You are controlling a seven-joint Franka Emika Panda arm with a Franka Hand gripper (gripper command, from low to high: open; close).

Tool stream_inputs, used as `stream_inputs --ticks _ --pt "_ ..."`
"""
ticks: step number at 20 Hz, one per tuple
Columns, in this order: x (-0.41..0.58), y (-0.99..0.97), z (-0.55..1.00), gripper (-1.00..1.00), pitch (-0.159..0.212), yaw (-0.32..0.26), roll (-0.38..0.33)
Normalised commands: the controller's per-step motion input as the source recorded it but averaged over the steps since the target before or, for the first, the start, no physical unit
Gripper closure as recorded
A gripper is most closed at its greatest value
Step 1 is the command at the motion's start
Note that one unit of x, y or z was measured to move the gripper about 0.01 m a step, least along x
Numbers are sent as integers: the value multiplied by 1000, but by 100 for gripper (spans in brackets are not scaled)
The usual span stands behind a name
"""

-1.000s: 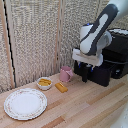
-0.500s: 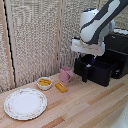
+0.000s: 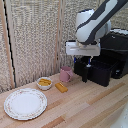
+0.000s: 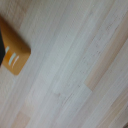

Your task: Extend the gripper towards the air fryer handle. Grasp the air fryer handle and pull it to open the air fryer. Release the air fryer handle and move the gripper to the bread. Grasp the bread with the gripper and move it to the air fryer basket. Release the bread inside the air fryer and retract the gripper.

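The gripper (image 3: 83, 60) hangs above the table, just above and toward the exterior view's left of the air fryer handle (image 3: 85, 73). Its two fingers stand apart with nothing between them. The air fryer basket (image 3: 100, 71) is pulled out of the black air fryer (image 3: 117, 47), and the handle stands on its front. The bread (image 3: 61, 87), a golden-brown oblong, lies on the wooden table in front of the pink cup. The blurred wrist view shows an orange-brown piece (image 4: 14, 56) that looks like the bread on the wood. The fingers do not show there.
A pink cup (image 3: 66, 75) stands between the bread and the basket. A small white bowl (image 3: 45, 83) with yellow food sits beside it, toward the exterior view's left. A white plate (image 3: 25, 103) lies at the front left. A woven screen (image 3: 35, 35) backs the table.
The gripper has risen and shifted toward the exterior view's left. The basket has stayed pulled out. The bread has not moved.
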Motion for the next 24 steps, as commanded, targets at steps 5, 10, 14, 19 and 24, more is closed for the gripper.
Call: stream_inputs --ticks 5,10,14,19,24 --pt "126 268 -48 -100 0 165 306" --pt "155 473 -186 -100 4 138 205" --pt "113 677 -229 -100 21 121 41" --pt "107 611 -255 -100 0 104 -67" --pt "299 258 -39 -100 -2 92 -139"
